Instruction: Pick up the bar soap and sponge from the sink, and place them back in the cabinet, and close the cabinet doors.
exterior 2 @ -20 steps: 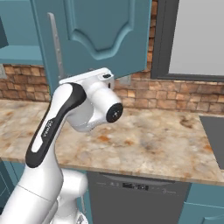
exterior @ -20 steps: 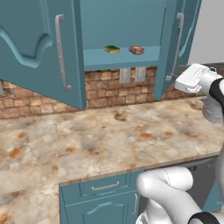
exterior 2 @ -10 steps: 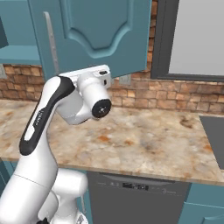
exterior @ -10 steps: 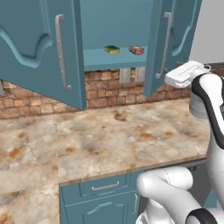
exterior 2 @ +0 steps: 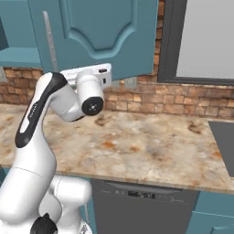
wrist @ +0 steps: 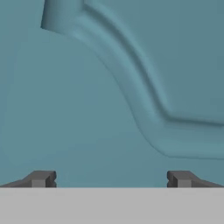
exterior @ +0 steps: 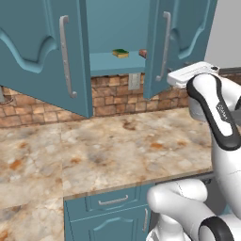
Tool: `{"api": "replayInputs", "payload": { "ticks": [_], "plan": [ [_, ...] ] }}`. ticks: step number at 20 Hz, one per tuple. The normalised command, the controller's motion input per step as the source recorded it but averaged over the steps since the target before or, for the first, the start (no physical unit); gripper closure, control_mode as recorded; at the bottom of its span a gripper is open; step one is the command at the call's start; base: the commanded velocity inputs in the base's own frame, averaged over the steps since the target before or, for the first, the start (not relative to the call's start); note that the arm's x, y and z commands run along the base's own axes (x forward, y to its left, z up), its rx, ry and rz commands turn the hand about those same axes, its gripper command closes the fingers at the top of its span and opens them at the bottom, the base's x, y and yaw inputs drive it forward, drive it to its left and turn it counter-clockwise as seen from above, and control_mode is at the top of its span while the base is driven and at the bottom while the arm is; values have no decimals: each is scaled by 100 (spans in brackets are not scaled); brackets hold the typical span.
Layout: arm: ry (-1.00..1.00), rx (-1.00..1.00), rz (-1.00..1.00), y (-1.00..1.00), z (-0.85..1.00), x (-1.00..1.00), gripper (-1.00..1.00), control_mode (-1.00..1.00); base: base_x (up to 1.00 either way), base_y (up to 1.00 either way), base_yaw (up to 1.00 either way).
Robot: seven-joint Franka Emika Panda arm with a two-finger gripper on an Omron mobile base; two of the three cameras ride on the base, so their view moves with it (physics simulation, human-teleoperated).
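We find the sponge [exterior: 120, 53] and the bar soap [exterior: 142, 53] already on the cabinet [exterior: 113, 28] shelf, the sponge mid-shelf and the soap at its right edge, half hidden behind the right door [exterior: 179, 42]. What remains, we judge, is shutting the cabinet doors. That explains our pose: our gripper [wrist: 111, 179] sits with its fingers spread wide and empty, pressed up close to the right door's arched panel, ready to push it. Compared with a second ago, our hand has swung left toward that door, which now stands further closed; the left door [exterior: 44, 52] hangs open as before.
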Motion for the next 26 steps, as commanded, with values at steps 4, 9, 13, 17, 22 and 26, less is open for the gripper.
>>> {"api": "replayInputs", "payload": {
  "ticks": [4,9,13,17,22,26],
  "plan": [
    [0,0,-15,12,0,30,-100,-100,0,0,0],
    [0,0,-14,19,0,21,-100,-100,0,0,0],
    [0,0,-14,21,0,22,-100,-100,0,0,0],
    [0,0,-14,19,0,22,-100,-100,0,0,0],
    [0,0,-13,16,0,23,-100,-100,0,0,0],
    [0,0,-11,10,0,22,-100,-100,0,0,0]
  ]
}}
